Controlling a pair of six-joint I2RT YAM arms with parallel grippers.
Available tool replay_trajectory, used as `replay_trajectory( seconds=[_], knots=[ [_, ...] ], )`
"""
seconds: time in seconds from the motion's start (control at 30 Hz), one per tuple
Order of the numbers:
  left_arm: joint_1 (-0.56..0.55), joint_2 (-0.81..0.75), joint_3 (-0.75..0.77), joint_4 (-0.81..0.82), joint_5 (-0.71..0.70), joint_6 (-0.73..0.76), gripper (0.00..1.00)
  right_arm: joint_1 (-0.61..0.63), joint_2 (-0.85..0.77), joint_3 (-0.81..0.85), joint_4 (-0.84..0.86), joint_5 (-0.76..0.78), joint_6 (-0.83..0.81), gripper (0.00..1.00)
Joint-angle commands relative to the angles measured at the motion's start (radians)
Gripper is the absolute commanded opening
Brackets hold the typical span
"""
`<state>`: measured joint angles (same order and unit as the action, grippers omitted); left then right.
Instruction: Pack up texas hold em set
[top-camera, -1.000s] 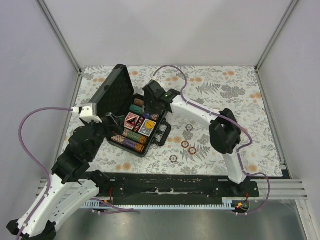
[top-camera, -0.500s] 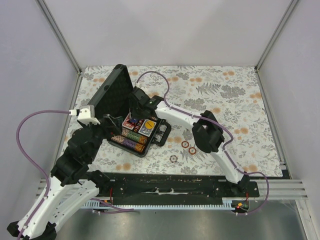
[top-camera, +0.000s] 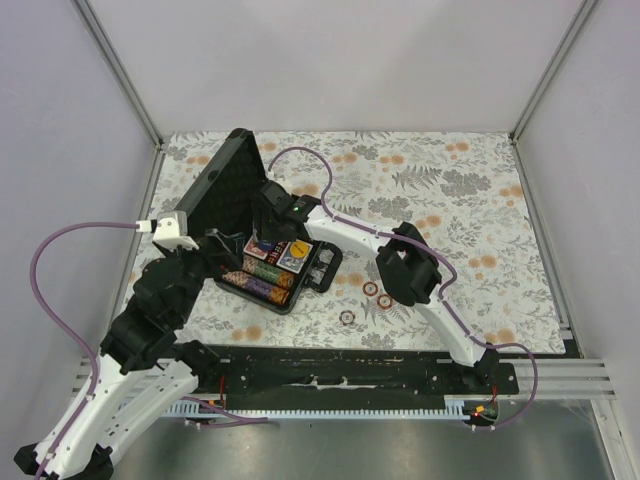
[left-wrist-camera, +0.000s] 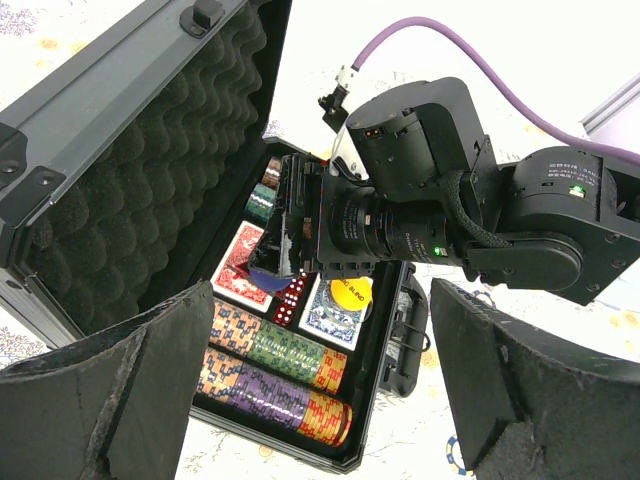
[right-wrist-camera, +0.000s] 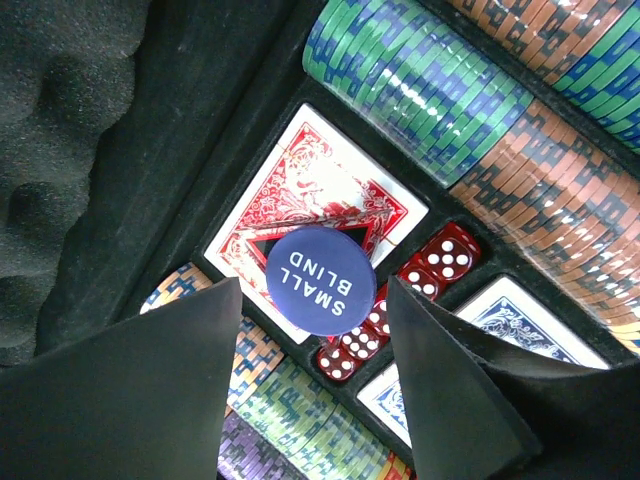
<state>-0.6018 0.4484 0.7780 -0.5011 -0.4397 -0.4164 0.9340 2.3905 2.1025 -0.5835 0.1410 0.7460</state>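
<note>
The black briefcase (top-camera: 330, 268) lies open at the table's left, its foam lid (top-camera: 222, 185) upright. Inside are rows of multicoloured chips (left-wrist-camera: 270, 375), a red deck (right-wrist-camera: 300, 205), a blue deck (left-wrist-camera: 330, 318) with a yellow button (left-wrist-camera: 350, 293) on it, and red dice (right-wrist-camera: 435, 262). My right gripper (top-camera: 262, 228) hangs low over the case, open. A blue "SMALL BLIND" button (right-wrist-camera: 320, 280) sits between its fingertips (right-wrist-camera: 200, 330) without touching them, over the red deck's edge and the dice. My left gripper (left-wrist-camera: 322, 300) is open and empty at the case's near left side (top-camera: 225, 240).
Several loose round chips (top-camera: 370, 288) lie on the floral cloth right of the case, and one (left-wrist-camera: 455, 458) shows in the left wrist view. The case handle (left-wrist-camera: 400, 340) sticks out on its right side. The right arm (top-camera: 410, 260) reaches across the table's middle.
My right gripper moved left from the case's right part to over the red deck and came lower. The left arm stayed almost still.
</note>
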Motion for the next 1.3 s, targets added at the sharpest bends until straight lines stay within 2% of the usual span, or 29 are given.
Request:
replay_trajectory(
  seconds=[0.0, 0.13, 0.27, 0.53, 0.7, 0.9, 1.27],
  knots=[
    [-0.001, -0.002, -0.005, 0.007, -0.013, 0.036, 0.94, 0.006, -0.045, 0.037, 0.013, 0.034, -0.034, 0.68],
    [-0.001, -0.004, -0.005, 0.010, -0.008, 0.034, 0.94, 0.005, -0.100, 0.007, 0.011, 0.040, -0.043, 0.69],
    [-0.001, -0.005, -0.011, 0.025, 0.024, 0.036, 0.94, -0.006, -0.229, -0.111, 0.004, 0.060, -0.051, 0.69],
    [-0.001, 0.035, -0.008, 0.053, 0.099, 0.050, 0.94, -0.104, -0.539, -0.487, -0.093, 0.057, -0.045, 0.69],
    [-0.001, 0.064, 0.001, 0.055, 0.121, 0.057, 0.94, -0.170, -0.657, -0.685, -0.163, 0.078, -0.065, 0.71],
    [-0.001, 0.073, -0.011, 0.064, 0.141, 0.042, 0.94, -0.247, -0.650, -0.799, -0.187, 0.110, -0.063, 0.71],
    [-0.003, 0.082, -0.008, 0.055, 0.124, 0.042, 0.94, -0.294, -0.461, -0.742, -0.176, 0.233, 0.009, 0.70]
  ],
)
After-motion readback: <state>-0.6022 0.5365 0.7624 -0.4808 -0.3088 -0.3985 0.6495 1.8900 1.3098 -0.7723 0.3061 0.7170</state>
